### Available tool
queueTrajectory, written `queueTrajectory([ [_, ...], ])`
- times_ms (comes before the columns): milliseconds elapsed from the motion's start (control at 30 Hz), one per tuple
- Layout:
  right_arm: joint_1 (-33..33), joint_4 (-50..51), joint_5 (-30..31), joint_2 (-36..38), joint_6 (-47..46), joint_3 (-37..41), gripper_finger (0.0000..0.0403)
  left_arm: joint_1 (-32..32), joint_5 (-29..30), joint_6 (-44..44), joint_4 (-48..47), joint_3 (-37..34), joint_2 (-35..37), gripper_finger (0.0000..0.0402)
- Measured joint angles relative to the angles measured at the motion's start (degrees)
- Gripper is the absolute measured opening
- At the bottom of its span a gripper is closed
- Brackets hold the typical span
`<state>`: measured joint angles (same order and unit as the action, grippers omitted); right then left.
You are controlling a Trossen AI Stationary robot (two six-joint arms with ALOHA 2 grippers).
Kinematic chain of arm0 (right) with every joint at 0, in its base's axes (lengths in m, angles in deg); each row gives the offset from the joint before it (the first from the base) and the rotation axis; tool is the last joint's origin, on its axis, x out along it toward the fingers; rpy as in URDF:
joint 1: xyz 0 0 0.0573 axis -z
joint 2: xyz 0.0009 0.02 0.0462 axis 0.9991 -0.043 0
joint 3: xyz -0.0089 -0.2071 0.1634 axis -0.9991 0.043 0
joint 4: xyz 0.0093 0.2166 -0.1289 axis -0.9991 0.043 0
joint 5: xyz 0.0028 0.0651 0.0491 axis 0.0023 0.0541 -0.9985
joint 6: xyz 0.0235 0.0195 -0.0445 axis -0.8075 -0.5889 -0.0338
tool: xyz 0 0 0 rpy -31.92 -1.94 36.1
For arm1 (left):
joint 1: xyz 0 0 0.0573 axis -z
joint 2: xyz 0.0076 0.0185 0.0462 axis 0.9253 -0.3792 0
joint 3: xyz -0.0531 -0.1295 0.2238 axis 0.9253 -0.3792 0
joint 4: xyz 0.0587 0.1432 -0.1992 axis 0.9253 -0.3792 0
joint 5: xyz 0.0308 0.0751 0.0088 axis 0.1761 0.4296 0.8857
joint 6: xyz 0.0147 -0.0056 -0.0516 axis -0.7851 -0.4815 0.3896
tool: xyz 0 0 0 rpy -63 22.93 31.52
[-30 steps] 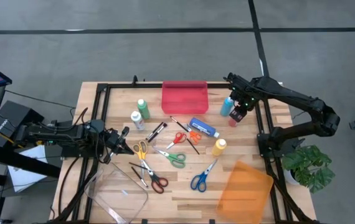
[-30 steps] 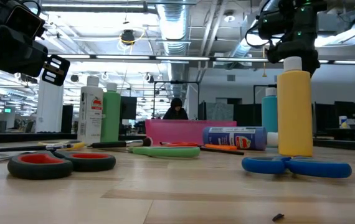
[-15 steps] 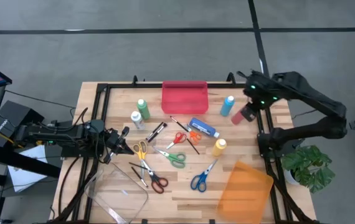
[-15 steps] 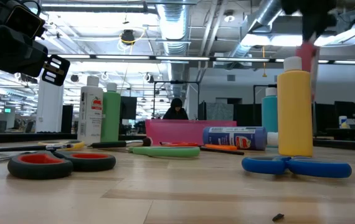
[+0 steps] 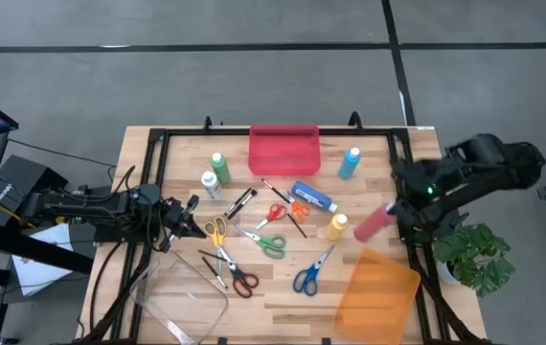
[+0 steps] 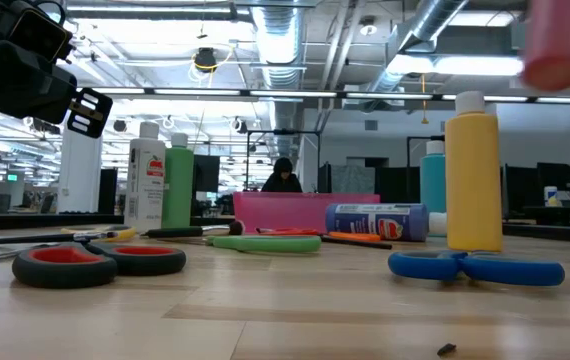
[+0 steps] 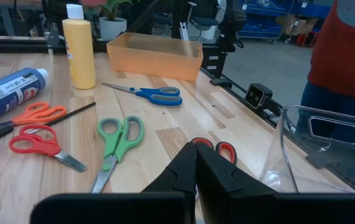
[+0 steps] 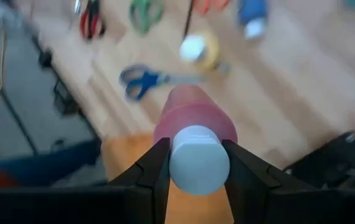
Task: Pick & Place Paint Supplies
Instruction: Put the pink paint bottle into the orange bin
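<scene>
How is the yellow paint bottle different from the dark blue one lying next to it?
The yellow paint bottle stands upright on the table, while the dark blue bottle lies on its side. The yellow one looks plain in the low view; the dark blue one carries a printed white label. Both rest untouched on the wood near the scissors, and both have white caps.

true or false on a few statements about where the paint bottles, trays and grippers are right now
1. The right gripper holds the red paint bottle off the table. True.
2. The yellow paint bottle lies on its side. False: it stands upright.
3. The orange tray holds scissors. False: nothing shows inside it.
4. The blue-handled scissors lie on the table between the yellow bottle and the table's near edge. True.
5. The left gripper is open. False: it is shut and holds nothing.
</scene>
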<state>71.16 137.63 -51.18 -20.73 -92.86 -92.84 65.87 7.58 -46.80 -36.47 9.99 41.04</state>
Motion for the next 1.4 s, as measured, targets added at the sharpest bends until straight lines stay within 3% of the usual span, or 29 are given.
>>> queueTrajectory([
  [233,-16.98,-0.09,3.07,-6.84,-10.51,0.0,0.0114,0.0,0.0,0.0,0.21,0.0,0.0,0.0],
  [433,-24.94,-0.03,5.27,-14.15,-13.1,0.0,0.0114,-0.02,0.02,0.0,0.91,0.0,0.02,0.0],
  [667,-28.81,-0.12,7.26,-17.97,-17.61,7.72,0.0114,-0.02,0.0,0.0,0.9,0.0,0.0,0.0],
  [967,-32.42,-5.35,7.36,-13.18,-24.04,16.33,0.0114,-0.02,0.0,0.0,1.0,0.0,0.0,0.0],
  [1400,-28.92,-11.7,5.72,-16.38,-13.96,20.02,0.0114,-0.01,0.0,0.0,1.27,0.0,0.0,0.0],
])
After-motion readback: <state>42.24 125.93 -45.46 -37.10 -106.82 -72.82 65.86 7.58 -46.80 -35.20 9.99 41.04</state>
